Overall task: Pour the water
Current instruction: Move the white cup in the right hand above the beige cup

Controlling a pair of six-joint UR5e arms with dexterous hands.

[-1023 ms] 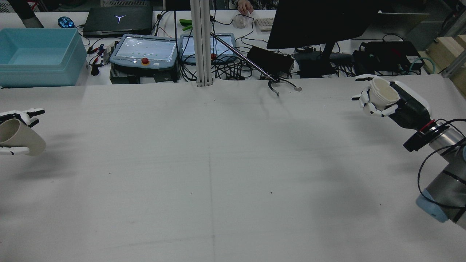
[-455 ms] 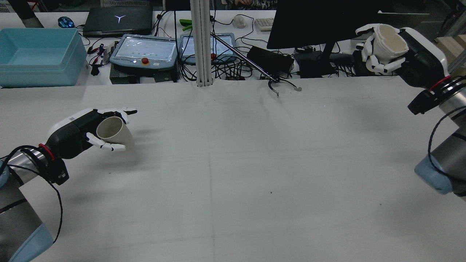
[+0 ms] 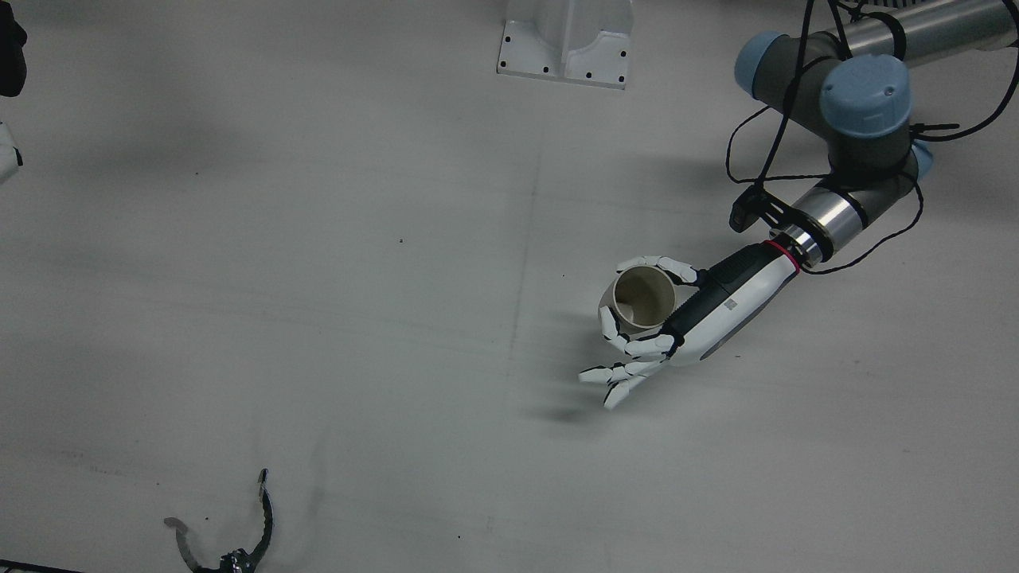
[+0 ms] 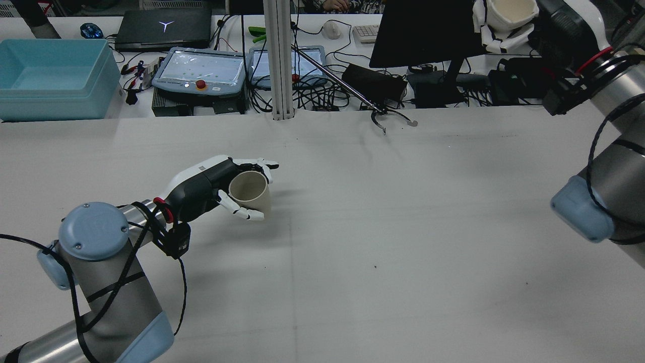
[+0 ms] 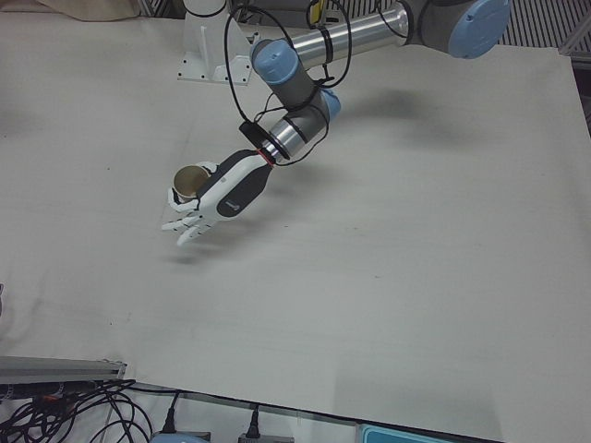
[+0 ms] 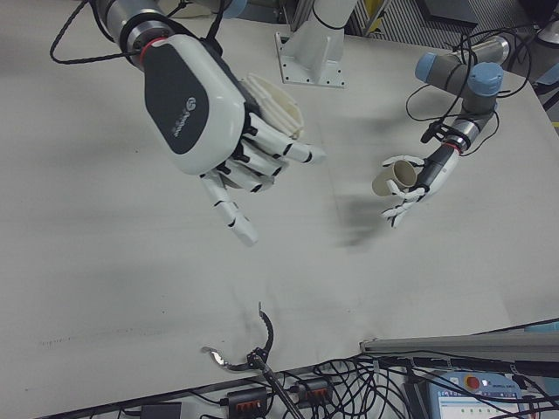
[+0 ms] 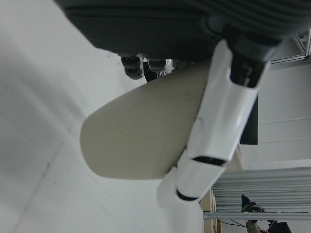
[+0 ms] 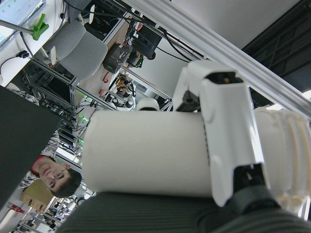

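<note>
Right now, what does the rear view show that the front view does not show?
Only the rear view shows the right hand raised high, holding a white cup, plus the blue bin beyond the table. Both views look down into the beige cup. Both show the left hand gripping that beige cup over the table.

We see a wide white table [image 4: 352, 242]. Behind its far edge rises a white post [image 4: 278, 60], with a blue bin [image 4: 53, 78] well left of it and a dark monitor [image 4: 423, 30] right.
</note>
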